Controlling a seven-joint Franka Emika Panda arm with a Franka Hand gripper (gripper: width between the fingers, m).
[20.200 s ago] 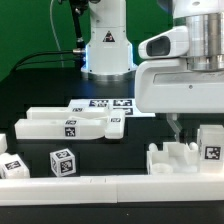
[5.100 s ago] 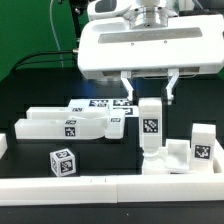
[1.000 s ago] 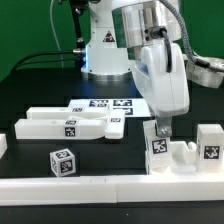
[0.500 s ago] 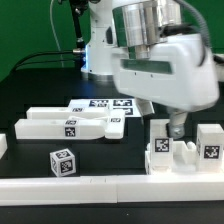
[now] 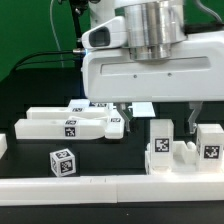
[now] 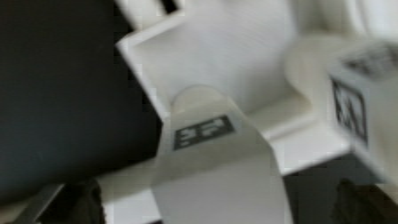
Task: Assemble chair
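White plastic runs along the front: a low rail [image 5: 100, 181], then a tagged cube [image 5: 62, 160]. Behind, a chair leg [image 5: 160, 138] stands upright at the slotted chair slab [image 5: 180, 160], seemingly seated. The gripper [image 5: 152, 114] hangs above, jaws wide, fingers clear of the leg either side. A skewed lift could clip the leg and tip it, if it sits loose. Farther back lie long slabs [image 5: 60, 125] and the marker board [image 5: 100, 103].

White chair parts [image 5: 66, 124] on black table [image 5: 28, 102]
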